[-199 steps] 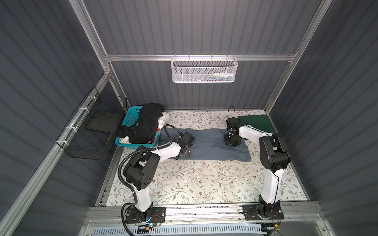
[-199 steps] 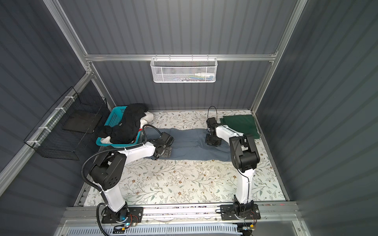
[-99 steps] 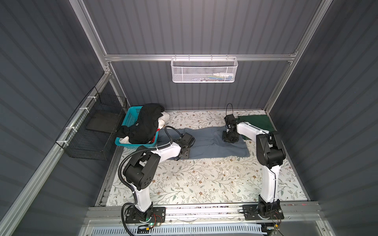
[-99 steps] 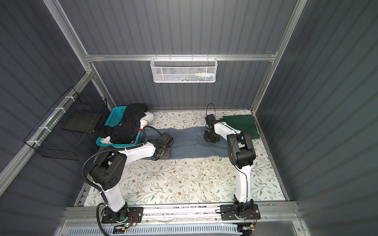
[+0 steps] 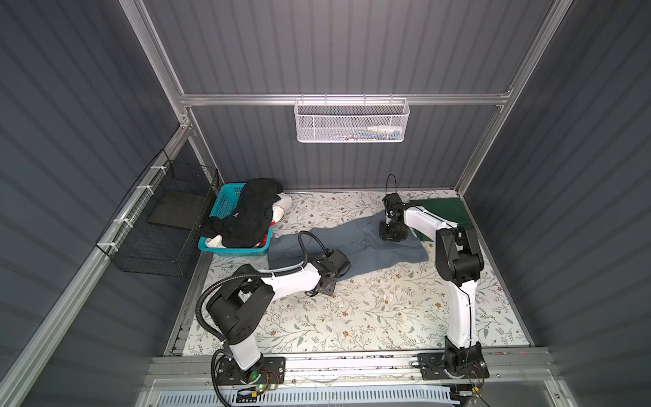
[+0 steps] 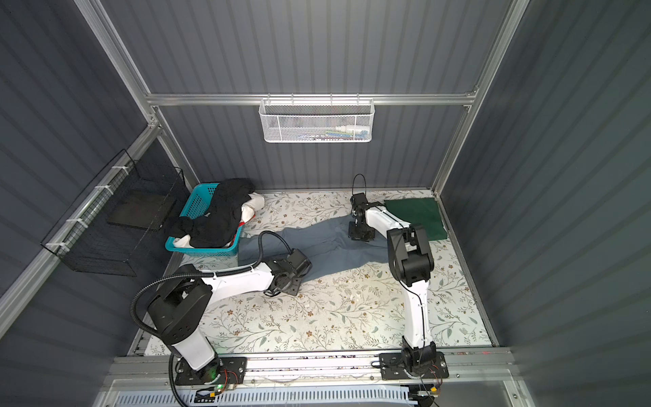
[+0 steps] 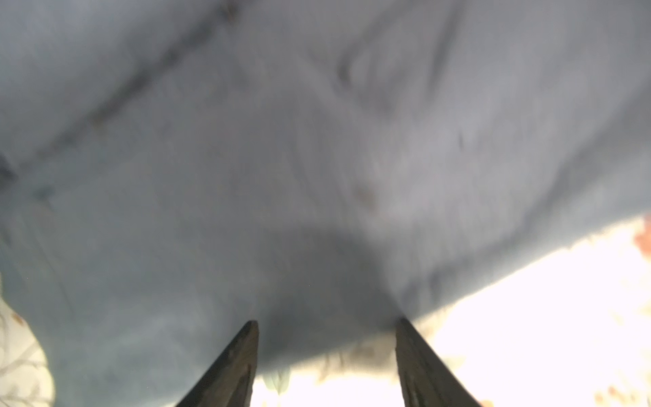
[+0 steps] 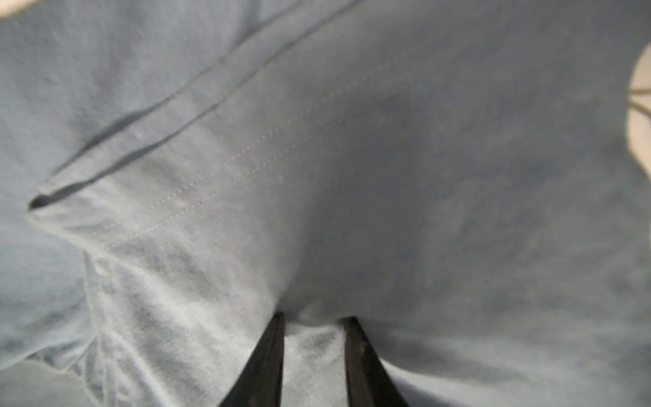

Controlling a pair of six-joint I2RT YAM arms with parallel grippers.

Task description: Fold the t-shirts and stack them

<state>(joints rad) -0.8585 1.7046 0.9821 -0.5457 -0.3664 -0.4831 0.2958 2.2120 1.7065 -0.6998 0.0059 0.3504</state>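
The left fingers [image 7: 236, 363] stood spread at the near hem of the blue-grey shirt [image 5: 387, 253], a little way out from the basket [image 5: 225, 201]. The cloth edge bulged between them but was not yet pinched. That shirt lay rumpled and drawn out long on the bench [image 5: 352, 310], one end just beside the basket's near corner and the rest stretching away from the basket. It looked plain and matte, with a stitched hem and soft creases across its middle.

It would likely handle as light, limp cloth: no stiffness, little slip, nothing to break, sagging and dragging wherever it went unsupported. The best holds seemed to be the hems and corners, two at once, where doubled, stitched cloth gave the fingers something thicker to bite.

Farther back, the right fingers [image 8: 269, 359] pinched a raised fold of the same shirt near its far edge, toward the end away from the basket. Beyond them, well apart from the basket, a dark green shirt [image 5: 451, 211] lay folded flat in the far corner of the bench. The basket itself held a black shirt [image 5: 253, 211] heaped over a white one [image 5: 281, 208].
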